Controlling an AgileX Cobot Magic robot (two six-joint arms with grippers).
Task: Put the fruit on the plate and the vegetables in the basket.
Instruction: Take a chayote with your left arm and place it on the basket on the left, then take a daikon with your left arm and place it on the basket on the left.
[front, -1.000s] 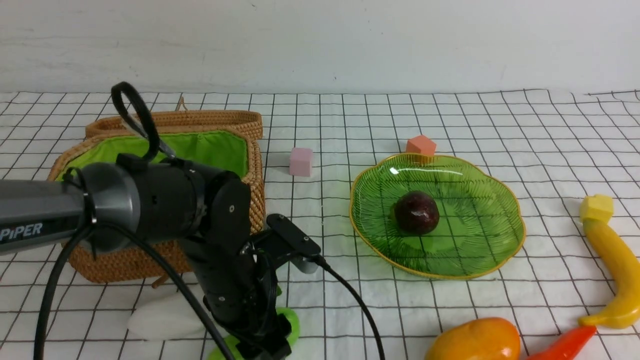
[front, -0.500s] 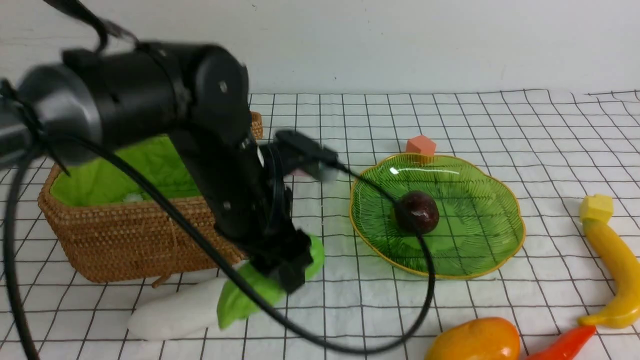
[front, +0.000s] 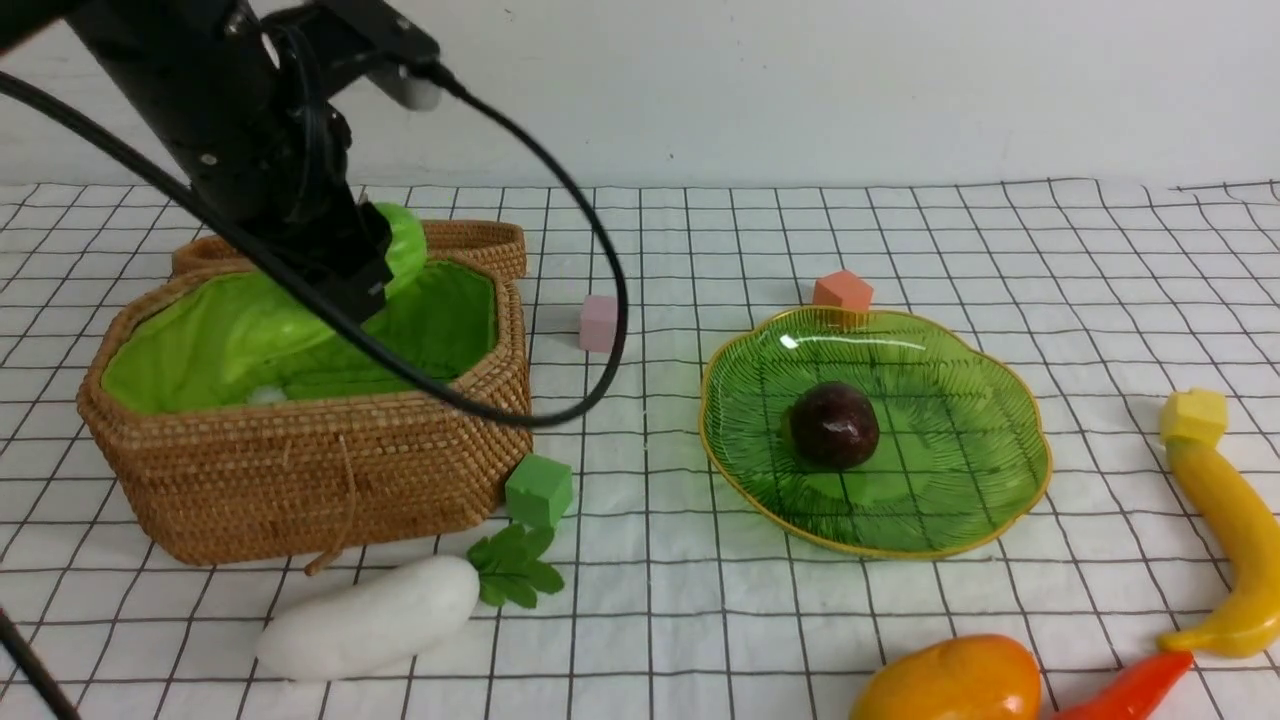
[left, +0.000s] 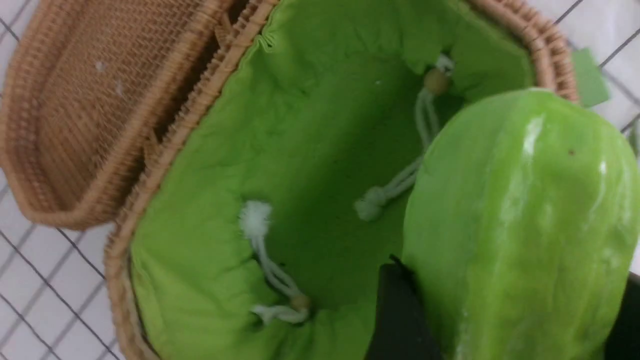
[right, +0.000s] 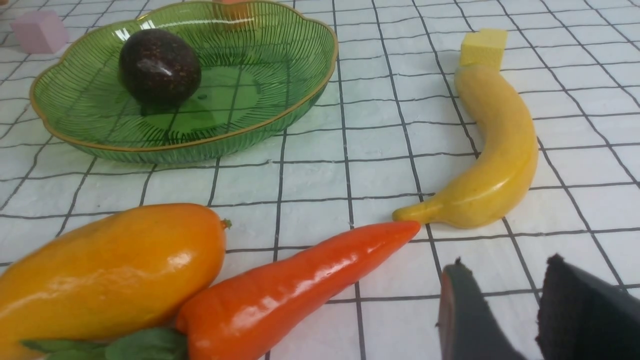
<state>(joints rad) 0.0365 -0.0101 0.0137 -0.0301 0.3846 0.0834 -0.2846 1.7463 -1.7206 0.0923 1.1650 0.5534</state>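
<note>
My left gripper (front: 365, 265) is shut on the stubby green cucumber (left: 520, 225) and holds it over the open wicker basket (front: 300, 470), above its green lining (left: 310, 150). The white radish (front: 370, 620) lies in front of the basket. A maroon fruit (front: 833, 425) sits in the green glass plate (front: 1040, 470). Mango (right: 110, 270), red-orange chili (right: 300, 285) and banana (right: 500, 155) lie on the cloth near my right gripper (right: 505, 270), which is open and empty well above the cloth. The right gripper is outside the front view.
A green cube (front: 538, 490) sits at the basket's front corner. A pink cube (front: 598, 322) lies between basket and plate, an orange cube (front: 842, 290) behind the plate, a yellow cube (front: 1193, 415) at the banana's end. The basket lid (left: 65, 125) lies open behind.
My left arm has lifted the cucumber from the cloth near the radish and carried it up and back over the basket. The green cube and radish leaves are now uncovered.
</note>
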